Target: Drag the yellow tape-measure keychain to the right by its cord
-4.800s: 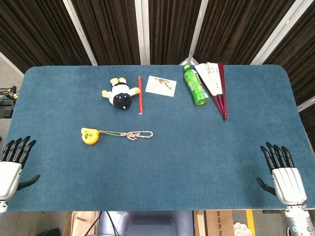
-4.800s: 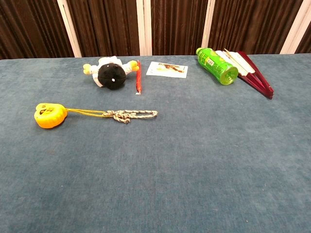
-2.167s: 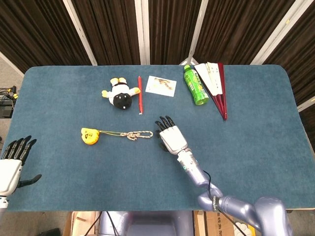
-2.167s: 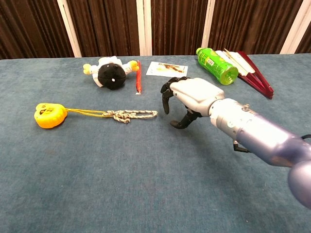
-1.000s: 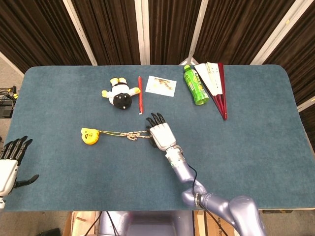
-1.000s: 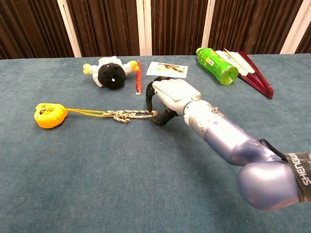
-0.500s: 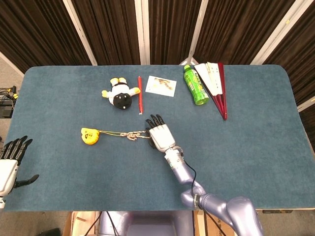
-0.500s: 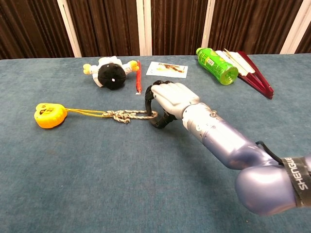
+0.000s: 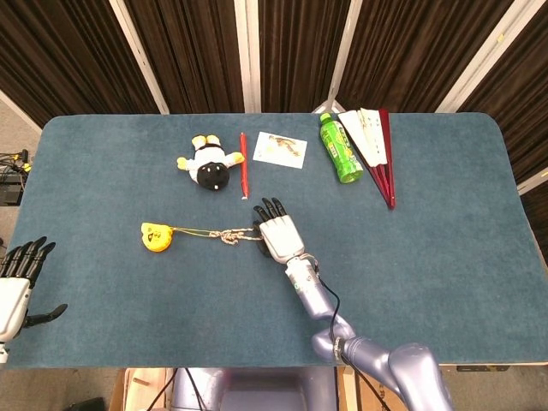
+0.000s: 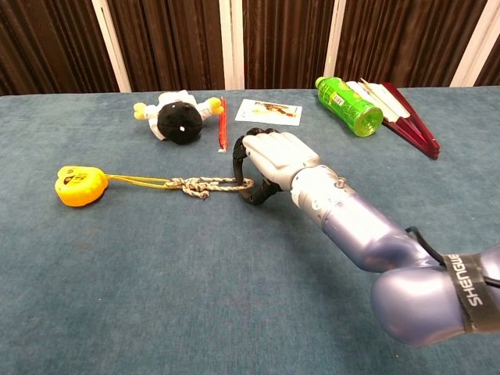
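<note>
Chest view shows the right hand (image 10: 269, 160) has reached the cord (image 10: 205, 185), fingers curled around its loop end

A blue-carpeted table (image 9: 411, 257) carries a yellow tape-measure keychain (image 9: 156, 237), plush toy (image 9: 209, 162), red pen (image 9: 244, 164), card (image 9: 280, 149), green bottle (image 9: 341, 149) and folded fan (image 9: 378, 152).

Robot lab (likely), blue felt table (image 9: 445, 257), dark curtains (image 9: 188, 51)

Plush toy (image 9: 210, 163): lies beside red pen (image 9: 243, 164)
Card (image 9: 280, 149): flat
Green bottle (image 9: 341, 149): on its side, by folded fan (image 9: 378, 152)
</note>
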Available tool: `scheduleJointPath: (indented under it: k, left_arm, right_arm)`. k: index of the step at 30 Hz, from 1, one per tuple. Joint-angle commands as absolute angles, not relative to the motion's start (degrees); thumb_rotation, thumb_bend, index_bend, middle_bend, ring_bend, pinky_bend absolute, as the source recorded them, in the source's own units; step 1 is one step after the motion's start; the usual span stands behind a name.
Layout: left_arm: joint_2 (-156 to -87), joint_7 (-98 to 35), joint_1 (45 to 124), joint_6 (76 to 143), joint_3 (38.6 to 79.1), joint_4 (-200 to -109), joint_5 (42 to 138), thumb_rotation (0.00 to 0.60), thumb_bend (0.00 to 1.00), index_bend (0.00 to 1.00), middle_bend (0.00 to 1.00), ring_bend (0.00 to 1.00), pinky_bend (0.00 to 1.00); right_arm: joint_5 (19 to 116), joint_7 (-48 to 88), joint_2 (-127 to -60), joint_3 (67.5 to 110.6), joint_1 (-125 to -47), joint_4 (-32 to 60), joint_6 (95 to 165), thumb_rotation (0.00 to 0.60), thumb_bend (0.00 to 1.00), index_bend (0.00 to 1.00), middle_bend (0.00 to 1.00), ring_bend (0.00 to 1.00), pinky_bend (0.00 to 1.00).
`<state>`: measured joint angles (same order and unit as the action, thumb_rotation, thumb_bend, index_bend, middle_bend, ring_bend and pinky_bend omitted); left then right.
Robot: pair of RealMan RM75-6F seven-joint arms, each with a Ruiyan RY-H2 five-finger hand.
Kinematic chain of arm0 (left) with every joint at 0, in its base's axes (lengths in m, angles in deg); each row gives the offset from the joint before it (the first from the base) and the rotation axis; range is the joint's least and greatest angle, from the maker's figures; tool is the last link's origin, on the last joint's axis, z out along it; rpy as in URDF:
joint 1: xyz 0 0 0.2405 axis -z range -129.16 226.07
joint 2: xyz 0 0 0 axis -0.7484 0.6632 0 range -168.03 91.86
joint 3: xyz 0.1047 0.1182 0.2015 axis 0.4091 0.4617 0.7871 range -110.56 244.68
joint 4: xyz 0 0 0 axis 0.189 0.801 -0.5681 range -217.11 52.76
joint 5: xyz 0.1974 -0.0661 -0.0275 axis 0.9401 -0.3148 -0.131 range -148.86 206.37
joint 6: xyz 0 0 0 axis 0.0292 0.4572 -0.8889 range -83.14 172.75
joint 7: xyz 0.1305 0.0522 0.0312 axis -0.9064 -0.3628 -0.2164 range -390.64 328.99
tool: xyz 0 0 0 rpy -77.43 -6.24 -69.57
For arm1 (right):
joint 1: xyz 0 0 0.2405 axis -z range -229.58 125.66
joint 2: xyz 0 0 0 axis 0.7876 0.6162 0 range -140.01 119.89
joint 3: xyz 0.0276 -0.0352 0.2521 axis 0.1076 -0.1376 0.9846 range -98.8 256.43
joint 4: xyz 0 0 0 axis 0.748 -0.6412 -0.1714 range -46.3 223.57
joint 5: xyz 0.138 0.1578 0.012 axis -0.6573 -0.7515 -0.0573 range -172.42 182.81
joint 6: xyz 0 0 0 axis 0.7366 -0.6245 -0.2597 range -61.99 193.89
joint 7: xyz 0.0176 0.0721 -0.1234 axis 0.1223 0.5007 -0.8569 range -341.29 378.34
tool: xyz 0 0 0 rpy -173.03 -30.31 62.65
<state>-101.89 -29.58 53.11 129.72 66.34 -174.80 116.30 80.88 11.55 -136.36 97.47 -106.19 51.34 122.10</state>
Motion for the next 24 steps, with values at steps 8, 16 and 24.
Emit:
scheduleJointPath:
  k: [8,16,24]
  left_arm:
    - [-101.8,-29.5,53.1,129.6,66.3,-174.9,116.2,0.6,0.0,0.0,0.0,0.0,0.0]
    - [-101.8,-29.3,53.1,129.6,66.4,-174.9,116.2,0.6,0.0,0.0,0.0,0.0,0.0]
    - [-101.8,-29.5,53.1,129.7,66.4,-174.9,116.5,0.6,0.0,0.0,0.0,0.0,0.0]
  right_arm:
    - [80.6,12.3,-137.2,97.5,-106.6,52.6,121.9,0.6,0.51,0.61,0.23,0.05,0.09]
    - [80.6,12.6,-137.1,97.5,-106.5,52.3,122.5,0.6,0.52,0.63,0.24,0.05,0.09]
    - [81.2,11.8,-135.0,97.1,-105.6,49.2,124.3,0.6,0.53,0.63,0.24,0.05,0.09]
